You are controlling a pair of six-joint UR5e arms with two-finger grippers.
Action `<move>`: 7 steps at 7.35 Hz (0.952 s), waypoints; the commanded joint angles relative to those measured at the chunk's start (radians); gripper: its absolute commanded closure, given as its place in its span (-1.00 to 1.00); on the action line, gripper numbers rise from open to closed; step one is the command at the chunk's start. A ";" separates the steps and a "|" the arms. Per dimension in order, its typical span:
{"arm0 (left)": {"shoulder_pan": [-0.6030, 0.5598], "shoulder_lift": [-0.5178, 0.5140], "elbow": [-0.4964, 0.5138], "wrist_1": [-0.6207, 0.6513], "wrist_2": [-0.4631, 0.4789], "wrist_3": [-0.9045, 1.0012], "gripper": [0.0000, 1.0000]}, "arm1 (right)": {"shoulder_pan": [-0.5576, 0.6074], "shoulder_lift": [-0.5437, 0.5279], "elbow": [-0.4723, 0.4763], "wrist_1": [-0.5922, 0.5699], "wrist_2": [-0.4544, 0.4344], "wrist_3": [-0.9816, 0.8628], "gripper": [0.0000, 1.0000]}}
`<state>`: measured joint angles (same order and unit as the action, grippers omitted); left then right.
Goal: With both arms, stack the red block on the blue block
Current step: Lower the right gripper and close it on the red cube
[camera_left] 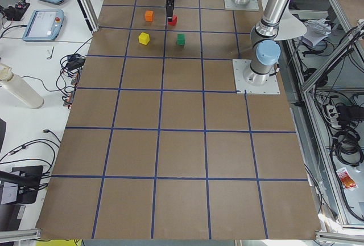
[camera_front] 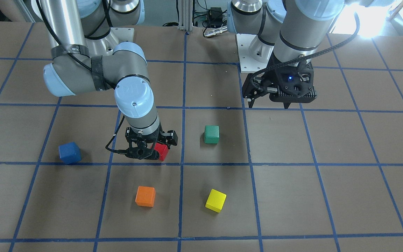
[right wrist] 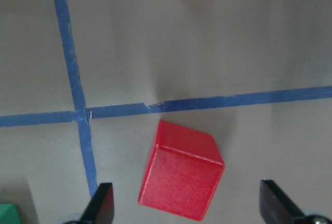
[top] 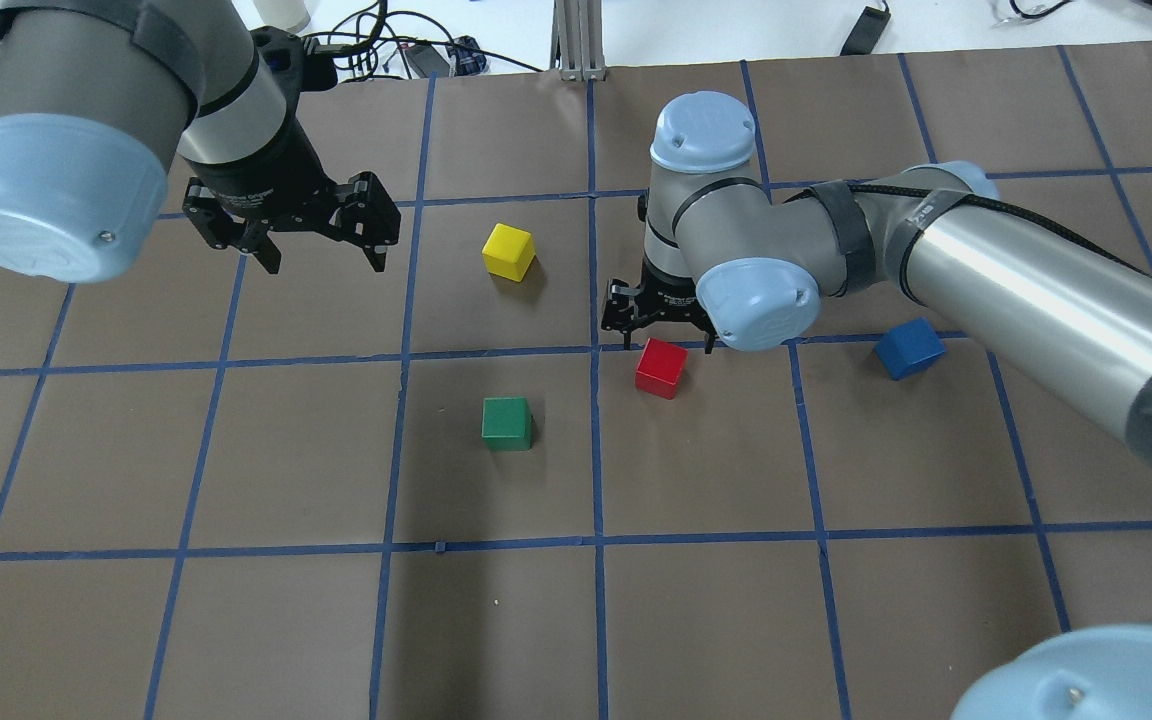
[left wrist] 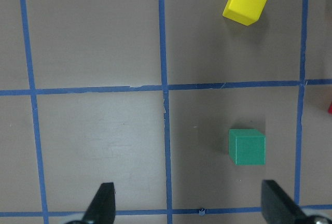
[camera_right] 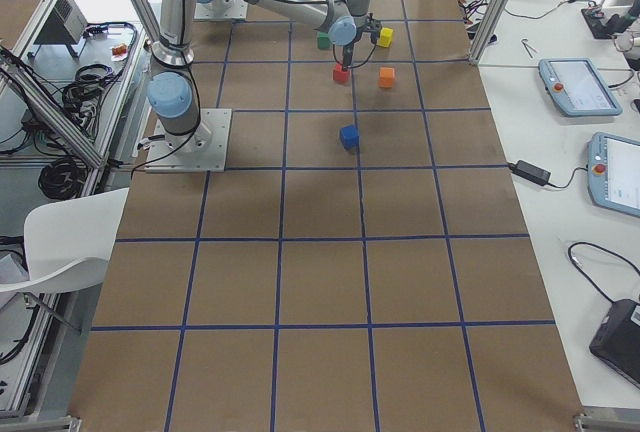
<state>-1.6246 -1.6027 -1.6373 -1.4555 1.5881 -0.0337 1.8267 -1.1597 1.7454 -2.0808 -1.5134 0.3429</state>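
Your right gripper (right wrist: 189,204) hangs spread over the red block (top: 661,367), green cube (top: 507,422) and orange cube (camera_front: 145,196) near; blue block (top: 909,348) lies toward the table's right end. Left gripper (top: 324,262): spread.

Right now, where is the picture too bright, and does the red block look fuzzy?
Exterior front-facing view: white glare washes out the top right corner beside the left arm. Right wrist-mounted view: the small glossy red cube sits close up, slightly soft, edges readable.

No lettering, label, brand or number can be read anywhere.
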 commanded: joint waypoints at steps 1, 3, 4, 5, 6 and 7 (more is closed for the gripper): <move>0.003 0.006 -0.009 0.001 0.000 0.003 -1.00 | 0.026 0.053 0.002 -0.051 -0.001 0.025 -1.00; 0.002 0.006 -0.013 -0.002 0.001 0.003 -1.00 | 0.028 0.070 0.006 -0.055 -0.007 0.047 -1.00; 0.000 0.004 -0.015 -0.002 0.001 0.005 -1.00 | 0.029 0.066 0.006 -0.041 -0.020 0.057 -1.00; 0.000 0.006 -0.030 0.000 0.001 0.006 -1.00 | 0.029 0.064 0.006 -0.039 -0.022 0.059 -0.88; 0.000 0.009 -0.042 0.006 0.003 0.006 -1.00 | 0.029 0.064 0.008 -0.027 -0.019 0.059 -0.29; 0.000 0.010 -0.042 0.007 0.003 0.006 -1.00 | 0.029 0.058 0.008 0.014 -0.019 0.060 -0.17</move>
<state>-1.6244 -1.5946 -1.6736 -1.4514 1.5902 -0.0279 1.8560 -1.0966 1.7528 -2.1037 -1.5326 0.4014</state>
